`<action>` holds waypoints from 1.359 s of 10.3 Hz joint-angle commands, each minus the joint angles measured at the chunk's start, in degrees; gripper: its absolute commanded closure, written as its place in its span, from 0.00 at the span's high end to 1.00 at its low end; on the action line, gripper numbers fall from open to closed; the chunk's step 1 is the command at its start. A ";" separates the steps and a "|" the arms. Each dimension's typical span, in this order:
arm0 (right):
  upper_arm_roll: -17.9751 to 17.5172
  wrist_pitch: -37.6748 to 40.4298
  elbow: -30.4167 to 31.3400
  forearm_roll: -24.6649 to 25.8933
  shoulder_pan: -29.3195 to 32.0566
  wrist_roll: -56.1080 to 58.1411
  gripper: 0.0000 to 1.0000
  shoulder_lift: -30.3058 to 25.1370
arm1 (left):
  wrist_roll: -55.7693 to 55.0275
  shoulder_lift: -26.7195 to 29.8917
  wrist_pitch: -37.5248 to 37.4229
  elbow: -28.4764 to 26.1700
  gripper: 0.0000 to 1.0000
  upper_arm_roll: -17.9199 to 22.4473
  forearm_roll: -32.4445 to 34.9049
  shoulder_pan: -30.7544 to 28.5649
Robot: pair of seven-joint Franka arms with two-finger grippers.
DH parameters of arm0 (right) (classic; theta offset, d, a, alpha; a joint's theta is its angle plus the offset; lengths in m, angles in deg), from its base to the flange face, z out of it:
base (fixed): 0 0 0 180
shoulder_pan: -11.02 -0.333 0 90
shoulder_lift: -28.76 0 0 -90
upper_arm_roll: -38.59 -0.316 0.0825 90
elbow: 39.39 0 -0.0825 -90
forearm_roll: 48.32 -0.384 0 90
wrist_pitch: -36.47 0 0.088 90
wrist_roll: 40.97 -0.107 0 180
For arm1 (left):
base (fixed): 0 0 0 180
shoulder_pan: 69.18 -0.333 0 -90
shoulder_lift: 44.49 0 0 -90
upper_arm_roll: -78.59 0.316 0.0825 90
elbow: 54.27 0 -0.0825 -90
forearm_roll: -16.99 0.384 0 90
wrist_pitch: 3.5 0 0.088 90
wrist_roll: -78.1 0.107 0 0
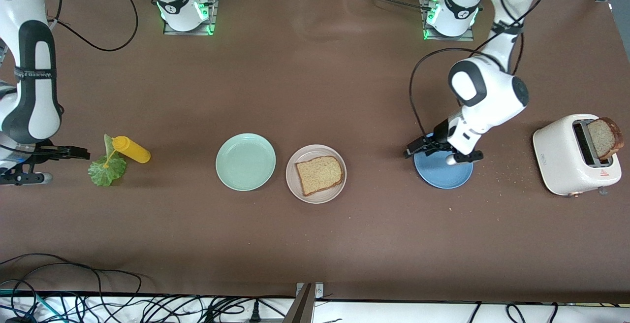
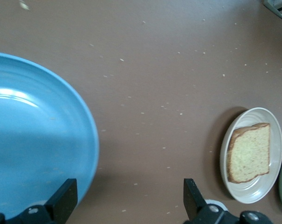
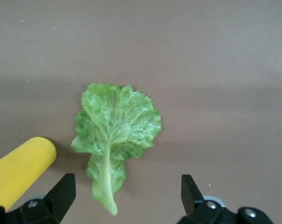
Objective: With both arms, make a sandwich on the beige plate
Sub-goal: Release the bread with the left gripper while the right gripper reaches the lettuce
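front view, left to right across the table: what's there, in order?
right gripper → lettuce leaf → mint-green plate → beige plate with a bread slice → left gripper over the blue plate → toaster.

You're looking at a table (image 1: 315, 91) covered in a matt brown sheet, smooth but dusted with pale crumbs. The beige plate (image 1: 339, 187) looks like matt plastic with faint ridges near its rim; the bread slice (image 1: 319, 175) on it is porous and grainy, its crust darker. The blue plate (image 2: 33, 140) has a soft sheen, and the mint-green plate (image 1: 245, 161) is duller. The lettuce leaf (image 3: 115, 135) is ruffled, veined and slightly glossy. The yellow bottle (image 1: 130, 149) reads as smooth plastic. The toaster (image 1: 566, 158) is a cream shell, probably satin plastic or enamel.
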 commanded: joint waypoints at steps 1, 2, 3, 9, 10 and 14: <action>-0.67 -4.15 -0.31 -1.75 0.54 1.47 1.00 3.80 | 0.23 7.09 -1.70 -5.67 1.00 3.38 5.96 -0.77; -0.85 -4.43 -0.30 -1.83 0.45 1.47 1.00 4.77 | 0.22 7.88 -2.06 -6.46 1.00 5.14 6.06 -1.03; -0.85 -3.74 -0.22 -1.75 0.28 1.47 1.00 5.13 | 0.22 8.15 -2.23 -6.47 1.00 5.50 6.06 -2.42; -2.96 -1.62 1.28 -4.65 0.80 1.82 1.00 6.19 | 0.22 11.49 -2.23 -7.35 1.00 5.51 6.06 -5.86; -2.96 -1.62 1.36 -4.65 0.80 1.91 0.85 6.62 | 0.22 11.76 -2.32 -7.35 1.00 5.42 6.06 -6.56; -2.96 -1.62 1.19 -4.56 0.80 3.58 0.32 7.24 | 0.75 14.30 -2.24 -6.82 1.00 5.51 6.23 -8.94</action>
